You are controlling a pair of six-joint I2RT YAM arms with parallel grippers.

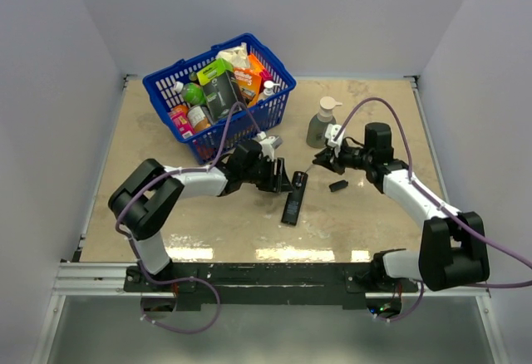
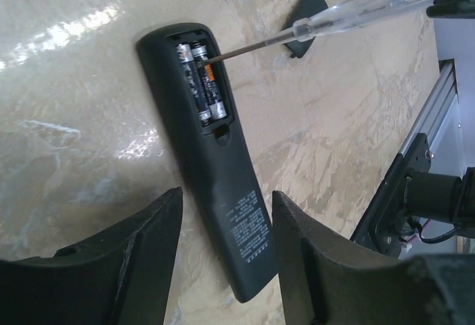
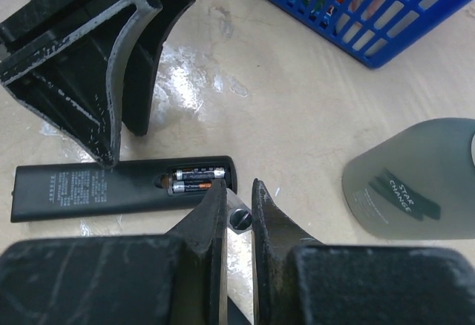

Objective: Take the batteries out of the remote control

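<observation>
The black remote control [image 2: 223,214] lies face down on the table, its slot open at the far end with two batteries [image 2: 200,80] side by side inside. My left gripper [image 2: 227,194] is open, its fingers either side of the remote's plain end with a gap on each side. My right gripper [image 3: 239,199] is shut on a clear-handled screwdriver [image 2: 356,6], whose metal tip rests at the batteries [image 3: 197,179]. From above, the remote control [image 1: 294,199] lies between the left gripper [image 1: 283,183] and the right gripper [image 1: 324,160].
The short black cover piece [image 1: 337,185] lies just right of the remote. A grey pump bottle [image 1: 322,123] stands behind the right gripper. A blue basket [image 1: 278,106] full of groceries sits at the back left.
</observation>
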